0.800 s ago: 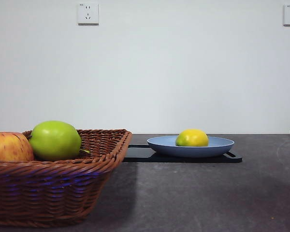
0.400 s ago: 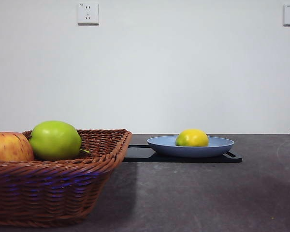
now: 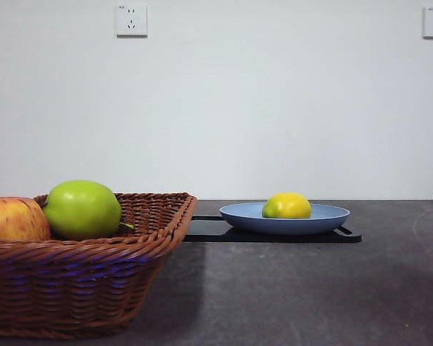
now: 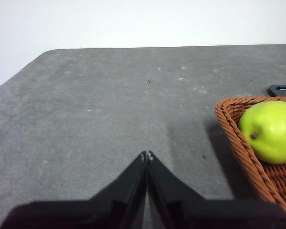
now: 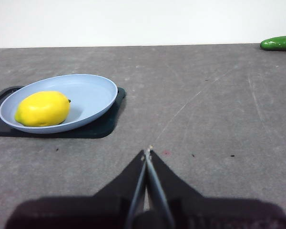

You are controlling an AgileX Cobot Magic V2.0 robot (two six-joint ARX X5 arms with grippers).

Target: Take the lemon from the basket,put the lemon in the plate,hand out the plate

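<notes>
Lemon (image 5: 42,109) lies lengthwise, seemingly, in plate (image 5: 93,95).

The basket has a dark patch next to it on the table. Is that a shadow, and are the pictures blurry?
Front view: yes, the basket casts a soft shadow on the table beside it; the lemon looks sharp. Left wrist view: a faint shadow lies beside the basket, and the green apple is clear. Right wrist view: the plate is evenly lit, without glare.
</notes>
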